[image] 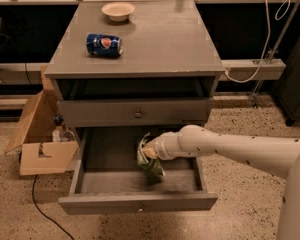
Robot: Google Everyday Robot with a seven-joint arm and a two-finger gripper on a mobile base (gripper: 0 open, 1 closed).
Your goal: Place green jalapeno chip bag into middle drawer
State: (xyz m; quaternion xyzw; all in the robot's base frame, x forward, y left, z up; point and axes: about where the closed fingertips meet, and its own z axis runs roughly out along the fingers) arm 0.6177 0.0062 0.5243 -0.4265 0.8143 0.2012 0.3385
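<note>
Placing is the step I judge to be in hand: my gripper [148, 152] sits inside the open middle drawer [138, 202], pinching the green jalapeno chip bag [151, 165] by its top. The bag hangs upright just above the tray floor, near its middle. Next I must release it and draw the arm out without snagging the bag. I see nothing else in that drawer. The upper drawer [138, 113] is closed. On the cabinet top [160, 39] sit a Pepsi can [104, 44] on its side and a bowl [118, 10].

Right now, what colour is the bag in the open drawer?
The bag is glossy green, white-edged, held by the gripper over the middle drawer; camera view.
</note>
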